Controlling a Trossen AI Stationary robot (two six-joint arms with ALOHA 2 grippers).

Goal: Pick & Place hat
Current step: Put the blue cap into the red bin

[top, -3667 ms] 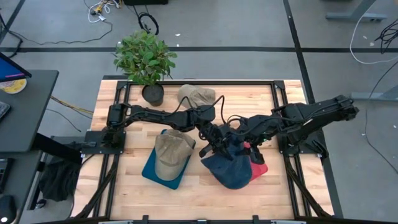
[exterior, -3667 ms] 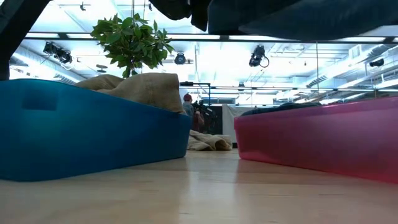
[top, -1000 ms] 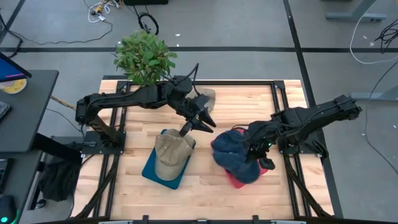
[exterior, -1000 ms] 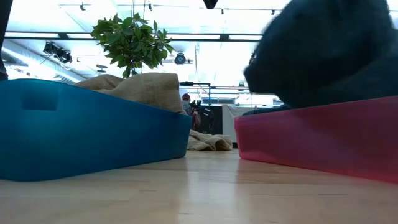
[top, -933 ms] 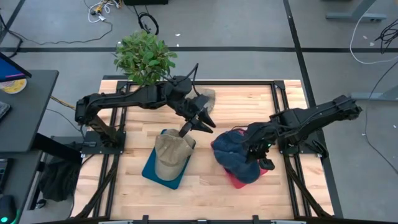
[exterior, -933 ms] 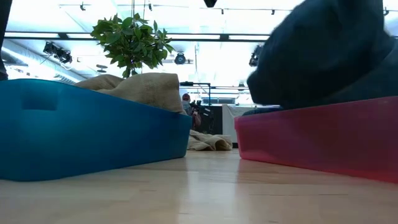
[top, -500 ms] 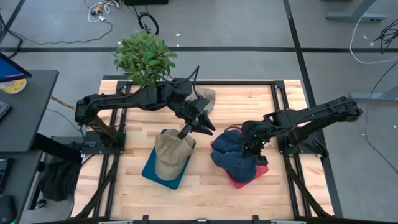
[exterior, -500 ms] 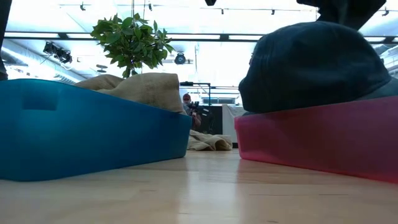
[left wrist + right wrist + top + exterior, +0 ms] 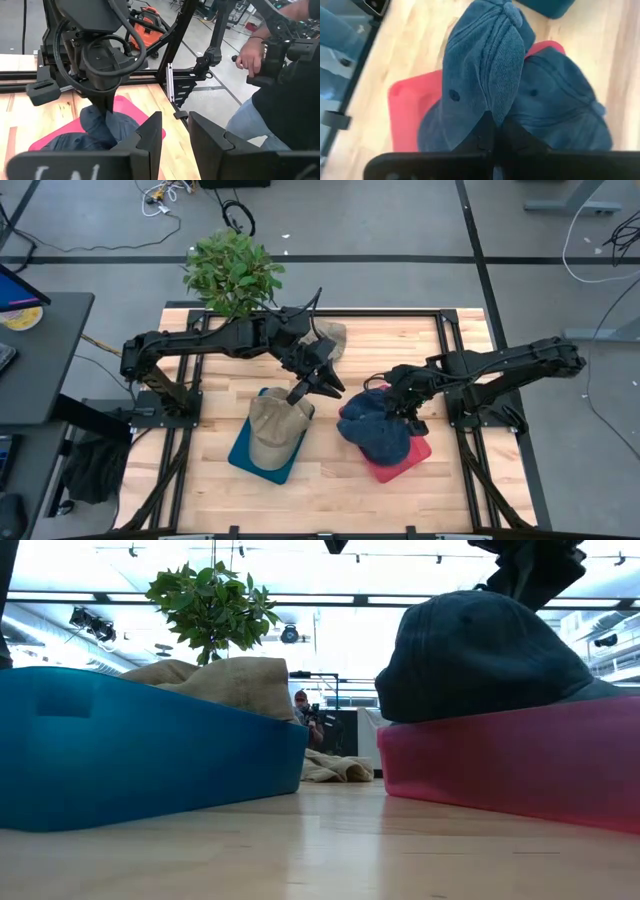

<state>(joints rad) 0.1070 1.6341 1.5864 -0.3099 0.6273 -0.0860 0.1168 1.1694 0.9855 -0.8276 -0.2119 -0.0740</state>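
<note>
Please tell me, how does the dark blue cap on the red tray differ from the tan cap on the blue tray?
The dark blue corduroy cap lies on the red tray, while the tan fabric cap lies on the blue tray. The right gripper pinches the blue cap's cloth; the left gripper hovers open above the tan cap without touching it. A second blue cap sits under the first; the tan cap lies alone. Both caps overhang their tray's edge.

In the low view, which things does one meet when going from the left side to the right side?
Blue tray → tan hat in it → another tan hat lying farther back → red tray with the dark blue hat on it.
</note>
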